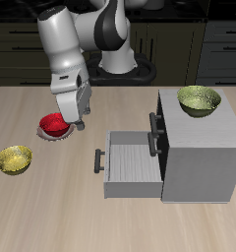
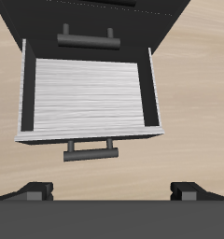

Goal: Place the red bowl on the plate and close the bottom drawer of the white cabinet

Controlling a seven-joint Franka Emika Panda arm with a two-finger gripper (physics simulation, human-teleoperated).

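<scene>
In the exterior view the red bowl [image 1: 53,124] sits on the plate [image 1: 47,136], whose reddish-brown rim shows just around it. My gripper [image 1: 77,123] hangs close beside the bowl, on the cabinet's side, open and empty. The white cabinet [image 1: 201,153] stands farther along the table. Its bottom drawer [image 1: 130,165] is pulled out towards the bowl, with its dark handle [image 1: 98,160] at the front. The wrist view shows the open, empty drawer tray [image 2: 91,89], its handle [image 2: 91,149] and my two fingertips [image 2: 35,191] wide apart. The bowl and plate are out of that view.
One yellow-green bowl [image 1: 14,158] lies on the table at the left of the exterior view, nearer the camera than the plate. Another yellow-green bowl [image 1: 199,98] stands on top of the cabinet. Two shut upper drawers show dark handles [image 1: 153,122] above the open drawer.
</scene>
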